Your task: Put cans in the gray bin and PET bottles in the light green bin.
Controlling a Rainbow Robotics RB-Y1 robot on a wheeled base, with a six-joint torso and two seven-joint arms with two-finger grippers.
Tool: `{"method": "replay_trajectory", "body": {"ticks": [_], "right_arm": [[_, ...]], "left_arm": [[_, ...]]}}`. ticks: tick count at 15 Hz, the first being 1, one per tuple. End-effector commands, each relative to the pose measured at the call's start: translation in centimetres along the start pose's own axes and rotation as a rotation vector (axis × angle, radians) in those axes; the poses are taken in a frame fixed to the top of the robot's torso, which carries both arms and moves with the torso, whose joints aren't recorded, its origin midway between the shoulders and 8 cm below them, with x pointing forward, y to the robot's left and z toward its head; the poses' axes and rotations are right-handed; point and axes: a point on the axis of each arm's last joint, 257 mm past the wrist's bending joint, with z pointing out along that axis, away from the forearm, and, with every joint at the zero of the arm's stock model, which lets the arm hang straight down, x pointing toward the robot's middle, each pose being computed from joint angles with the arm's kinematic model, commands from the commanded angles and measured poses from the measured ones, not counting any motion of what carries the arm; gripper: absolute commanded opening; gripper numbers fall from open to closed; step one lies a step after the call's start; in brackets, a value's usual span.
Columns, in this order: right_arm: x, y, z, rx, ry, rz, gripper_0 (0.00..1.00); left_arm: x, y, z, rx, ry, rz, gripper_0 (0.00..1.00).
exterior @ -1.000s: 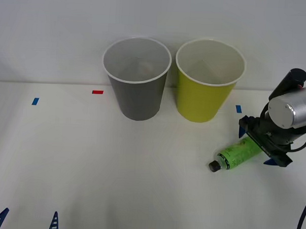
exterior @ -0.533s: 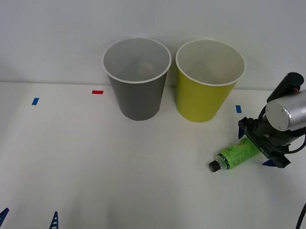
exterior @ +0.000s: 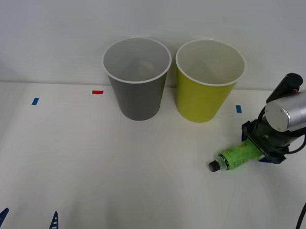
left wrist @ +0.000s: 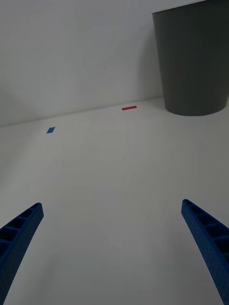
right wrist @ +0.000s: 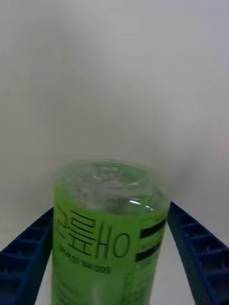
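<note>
Since a second ago the right hand [exterior: 261, 149] has narrowed its blue fingers [right wrist: 28, 248], which now press the sides of the PET bottle [exterior: 236, 155]; the bottle has not shifted. It lies on its side on the white worktop [exterior: 140, 169], in front of and to the right of the light green bin [exterior: 208, 81], its long axis slanting, black cap toward the robot's left and nearer the robot, base inside the right hand. Its bright green label carries dark Korean script; smaller print below is too fine to read. Beside the light green bin stands the gray bin [exterior: 137, 78]. At the near left edge, the left hand [exterior: 25, 221] hovers with fingers spread, grasping nothing.
</note>
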Motion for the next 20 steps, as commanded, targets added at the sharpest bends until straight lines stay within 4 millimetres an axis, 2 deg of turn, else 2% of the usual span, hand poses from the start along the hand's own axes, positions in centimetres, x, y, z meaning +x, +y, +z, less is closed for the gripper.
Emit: {"method": "replay_trajectory", "body": {"ticks": [1, 9, 13, 17, 20], "right_arm": [[0.0, 0.0, 0.1, 0.0, -0.007, 0.006, 0.01], [0.0, 0.4, -0.4, -0.011, -0.008, 0.007, 0.0], [0.4, 0.4, -3.3, -0.043, 0.009, 0.008, 0.0], [0.7, -0.3, -4.9, -0.11, -0.016, -0.022, 0.0], [0.1, -0.7, -6.1, -0.159, -0.062, -0.116, 0.0]], "left_arm": [[0.0, 0.0, 0.0, 0.0, 0.0, 0.0, 1.0], [0.0, 0.0, 0.0, 0.0, 0.0, 0.0, 1.0], [0.0, 0.0, 0.0, 0.0, 0.0, 0.0, 1.0], [0.0, 0.0, 0.0, 0.0, 0.0, 0.0, 1.0], [0.0, 0.0, 0.0, 0.0, 0.0, 0.0, 1.0]]}}
